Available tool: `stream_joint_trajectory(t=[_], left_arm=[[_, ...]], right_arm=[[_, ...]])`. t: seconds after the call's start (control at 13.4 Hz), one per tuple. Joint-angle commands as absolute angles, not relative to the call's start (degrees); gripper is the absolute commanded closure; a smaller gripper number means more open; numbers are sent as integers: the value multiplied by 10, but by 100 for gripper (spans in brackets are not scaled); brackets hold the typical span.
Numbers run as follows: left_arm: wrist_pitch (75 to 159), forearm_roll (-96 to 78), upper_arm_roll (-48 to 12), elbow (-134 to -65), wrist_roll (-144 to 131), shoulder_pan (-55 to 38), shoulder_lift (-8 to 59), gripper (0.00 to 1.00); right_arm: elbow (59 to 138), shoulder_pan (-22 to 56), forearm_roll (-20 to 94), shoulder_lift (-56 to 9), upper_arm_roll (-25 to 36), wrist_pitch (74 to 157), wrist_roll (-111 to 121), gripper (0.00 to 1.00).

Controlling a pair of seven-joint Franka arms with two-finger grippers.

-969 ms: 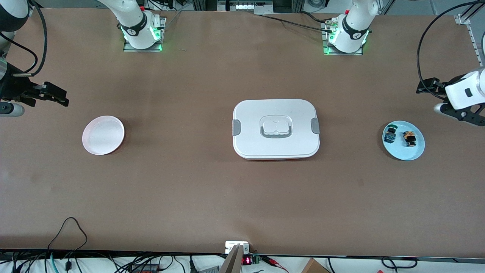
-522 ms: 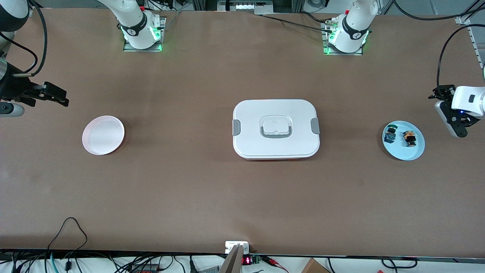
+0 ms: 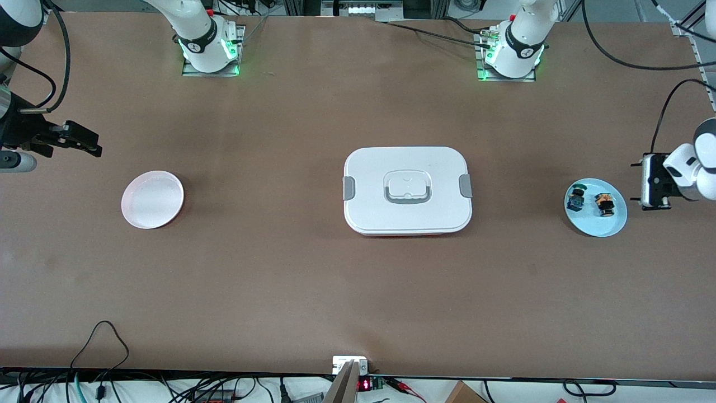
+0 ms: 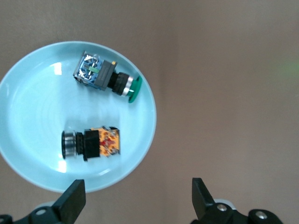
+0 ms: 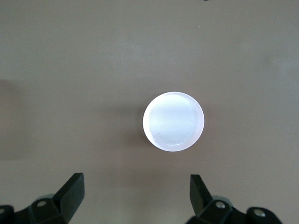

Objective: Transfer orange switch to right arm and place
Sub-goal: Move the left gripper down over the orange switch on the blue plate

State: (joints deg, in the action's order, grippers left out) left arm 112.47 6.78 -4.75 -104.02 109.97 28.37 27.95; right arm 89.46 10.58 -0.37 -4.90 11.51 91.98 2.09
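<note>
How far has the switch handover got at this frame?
Nothing done yet: the orange switch lies on the blue plate beside the green-capped switch. In hand: the open left gripper hovers by that plate. Left: pick, handover, placing; the open right gripper waits above the empty pink plate.

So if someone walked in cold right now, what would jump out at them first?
Probably the big white lidded box at mid-table. Next, the light blue plate toward the left arm's end, holding the orange switch and a blue-and-green switch, with the left tool open beside that plate. The empty pink plate lies toward the right arm's end, where the right tool waits open.
</note>
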Motion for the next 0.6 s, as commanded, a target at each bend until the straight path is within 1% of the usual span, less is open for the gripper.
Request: stream_joint_trajectory(t=[0.0, 0.22, 0.52], left_arm=[[1177, 53, -52, -1050, 1168, 293, 295, 0], [1245, 53, -54, -1090, 1181, 293, 288, 0], [1264, 53, -64, -1098, 1181, 293, 285, 0]], right_arm=[[885, 104, -3, -50, 113, 911, 14, 0], [885, 104, -2, -47, 113, 910, 15, 0], [884, 105, -2, -47, 113, 904, 14, 0]])
